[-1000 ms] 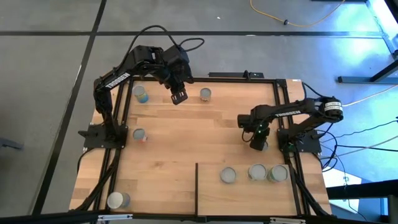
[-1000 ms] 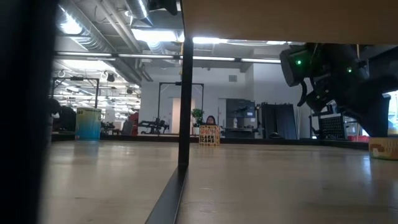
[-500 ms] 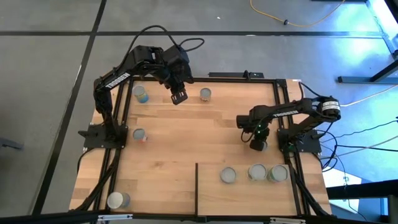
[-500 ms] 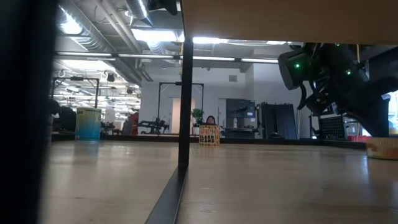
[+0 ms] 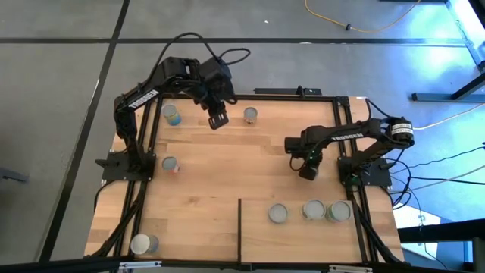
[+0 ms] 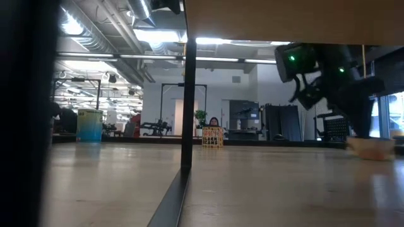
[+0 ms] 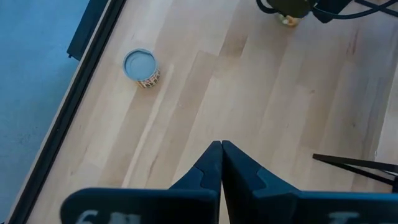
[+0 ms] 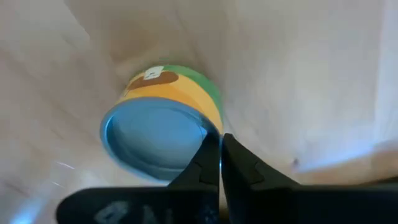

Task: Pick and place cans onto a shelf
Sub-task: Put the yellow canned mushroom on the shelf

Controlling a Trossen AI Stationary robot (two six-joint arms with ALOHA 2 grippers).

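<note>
My right gripper (image 5: 307, 172) points down at the table's right side, shut on a green-and-yellow can (image 8: 163, 121) with a silver top. In the low view the can (image 6: 369, 148) shows blurred under the arm. My left gripper (image 5: 217, 120) hangs shut and empty above the far left of the table. Three cans (image 5: 314, 210) stand on the pale shelf (image 5: 295, 241), right of its dark edge strip (image 5: 239, 227). Other cans stand at the far edge (image 5: 250, 114), far left (image 5: 172, 114), left (image 5: 170, 164) and near left corner (image 5: 142, 244). My right gripper has the can by the rim of its top (image 8: 211, 132), pinched between the two shut fingertips. The fingers come from above, pointing steeply down. Whether the can's base is on the table or lifted clear, I cannot tell.
Black frame rails run along the table's left and right sides, beside both arm bases. Bare plank tabletop (image 5: 242, 167) lies between the two arms. In the low view the shelf's dark post (image 6: 187, 94) stands in mid picture. A person shows far back in the room.
My right gripper has moved a little toward the table's left edge and risen slightly. The green-and-yellow can has gone with it, shifted leftward from where it stood.
</note>
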